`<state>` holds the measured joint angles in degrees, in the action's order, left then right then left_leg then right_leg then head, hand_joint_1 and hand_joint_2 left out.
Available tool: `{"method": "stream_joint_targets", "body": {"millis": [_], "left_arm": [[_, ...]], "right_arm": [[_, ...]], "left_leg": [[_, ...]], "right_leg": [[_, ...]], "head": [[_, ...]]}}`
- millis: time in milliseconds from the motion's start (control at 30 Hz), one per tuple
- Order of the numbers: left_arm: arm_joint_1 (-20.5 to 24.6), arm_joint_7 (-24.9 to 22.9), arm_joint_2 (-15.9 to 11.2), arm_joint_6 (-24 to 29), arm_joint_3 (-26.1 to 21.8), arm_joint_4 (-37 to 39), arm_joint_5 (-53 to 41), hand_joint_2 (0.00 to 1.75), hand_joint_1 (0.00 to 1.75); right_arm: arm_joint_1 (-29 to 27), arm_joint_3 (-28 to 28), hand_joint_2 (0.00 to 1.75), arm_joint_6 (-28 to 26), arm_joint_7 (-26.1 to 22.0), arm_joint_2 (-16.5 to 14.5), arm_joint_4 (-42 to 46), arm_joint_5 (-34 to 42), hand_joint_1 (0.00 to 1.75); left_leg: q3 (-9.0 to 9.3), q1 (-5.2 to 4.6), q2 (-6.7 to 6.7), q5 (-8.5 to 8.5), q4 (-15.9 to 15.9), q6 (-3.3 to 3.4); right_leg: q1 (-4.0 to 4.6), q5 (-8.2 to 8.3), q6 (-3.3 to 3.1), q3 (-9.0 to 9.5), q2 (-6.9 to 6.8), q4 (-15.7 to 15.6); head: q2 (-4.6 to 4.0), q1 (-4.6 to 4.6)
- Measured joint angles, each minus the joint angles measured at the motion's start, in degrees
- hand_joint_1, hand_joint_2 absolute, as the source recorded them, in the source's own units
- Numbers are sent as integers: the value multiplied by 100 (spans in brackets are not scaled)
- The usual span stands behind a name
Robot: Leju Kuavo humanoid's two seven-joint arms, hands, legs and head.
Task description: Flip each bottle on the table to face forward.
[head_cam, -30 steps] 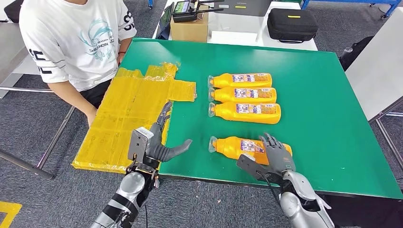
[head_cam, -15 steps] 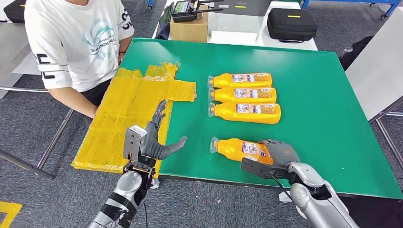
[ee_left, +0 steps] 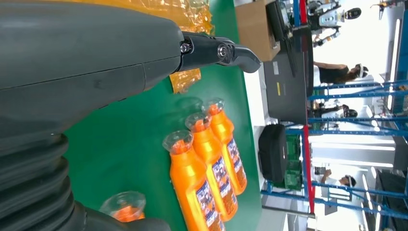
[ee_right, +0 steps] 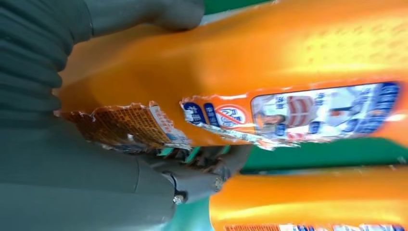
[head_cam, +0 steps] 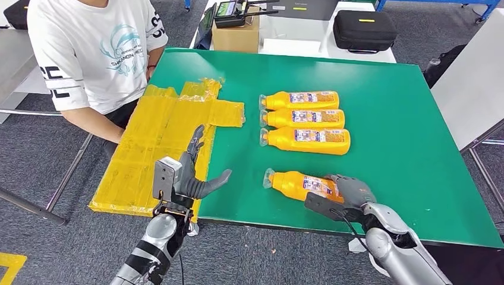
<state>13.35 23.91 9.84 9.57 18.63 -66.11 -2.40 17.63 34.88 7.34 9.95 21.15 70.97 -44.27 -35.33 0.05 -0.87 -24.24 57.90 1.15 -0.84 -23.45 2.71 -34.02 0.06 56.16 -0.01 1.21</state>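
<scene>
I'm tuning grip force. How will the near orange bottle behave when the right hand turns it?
The near orange bottle, lying on its side, looks rounded, so it may roll. Its glossy plastic may slip in the right hand. It looks full, probably fairly heavy, and its label is torn and could snag.

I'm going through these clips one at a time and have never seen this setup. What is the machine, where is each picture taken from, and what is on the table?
It is a humanoid robot with two silver arms ending in many-fingered hands. The wide picture looks down from its head; the other two come from cameras at each wrist, turned sideways. On the green table lie four orange bottles: three in a row and a nearer bottle. The right hand grips that nearer bottle, seen close up with a torn label. The left hand is open above a yellow sheet. A person in a white shirt sits beside the table.
</scene>
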Motion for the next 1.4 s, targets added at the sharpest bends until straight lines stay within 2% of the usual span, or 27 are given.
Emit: {"method": "stream_joint_targets", "body": {"millis": [133, 200, 333, 433, 567, 700, 833, 1067, 1233, 1400], "left_arm": [[-12, -5, -23, 33, -48, -6, -5, 175, 0], [-26, -22, -26, 69, -67, -24, -15, 175, 0], [-27, -72, -25, 162, -103, -34, -15, 175, 0], [29, -92, -22, 203, -103, -2, 22, 175, 0], [194, -144, -21, 224, -97, 110, 140, 175, 0], [369, -181, -20, 168, -91, 225, 247, 175, 0], [530, -273, -19, -35, -55, 343, 380, 175, 0], [866, -609, 32, -759, 271, 566, 867, 175, 0], [1048, -877, 38, -1267, 529, 662, 1203, 175, 0], [1163, -973, 37, -1400, 696, 708, 1341, 175, 0]], "right_arm": [[-119, -139, 175, -318, 23, -206, 3, 40, 175], [-251, -296, 175, -732, -65, -396, 33, 112, 175], [-583, -783, 175, -1849, -539, -1084, 209, 536, 175], [-715, -1033, 175, -2326, -950, -1573, 290, 1033, 175], [-777, -1230, 175, -2723, -1417, -2045, 314, 1496, 175], [-778, -1270, 175, -2857, -1702, -2329, 315, 1654, 175], [-730, -1252, 175, -2884, -1932, -2485, 290, 1652, 175], [-270, -931, 175, -2713, -2363, -2526, -189, 1462, 175], [21, -748, 175, -2624, -2479, -2529, -591, 1430, 175], [223, -638, 175, -2588, -2547, -2525, -831, 1357, 175]], "left_leg": [[0, 2, 3, 0, 0, 0], [-4, 2, -1, 1, 0, -1], [-9, 3, 5, 1, -1, -1], [-12, 4, 4, 1, -1, -2], [-15, 3, 3, 2, -1, -2], [-15, 1, 3, 2, -1, -1], [-16, 1, 0, 3, -1, -1], [-17, 1, 0, 3, -1, -1], [-17, 1, 1, 4, -1, -1], [-18, 1, 0, 4, 0, -1]], "right_leg": [[2, 0, 0, -1, 0, 0], [3, 0, 0, -2, -1, 2], [3, 0, -1, -15, 2, 5], [4, -1, -2, -19, 1, 5], [2, -1, -2, -20, 1, 5], [-1, 0, -1, -19, 1, 4], [-1, 0, -1, -19, 0, 4], [0, 0, -1, -20, 0, 5], [-1, 1, -1, -20, 0, 6], [-1, 1, 0, -20, 0, 6]], "head": [[1, 0], [0, -1], [0, 1], [1, 0], [1, -1], [0, -1], [1, -1], [0, -1], [1, -2], [1, -1]]}}
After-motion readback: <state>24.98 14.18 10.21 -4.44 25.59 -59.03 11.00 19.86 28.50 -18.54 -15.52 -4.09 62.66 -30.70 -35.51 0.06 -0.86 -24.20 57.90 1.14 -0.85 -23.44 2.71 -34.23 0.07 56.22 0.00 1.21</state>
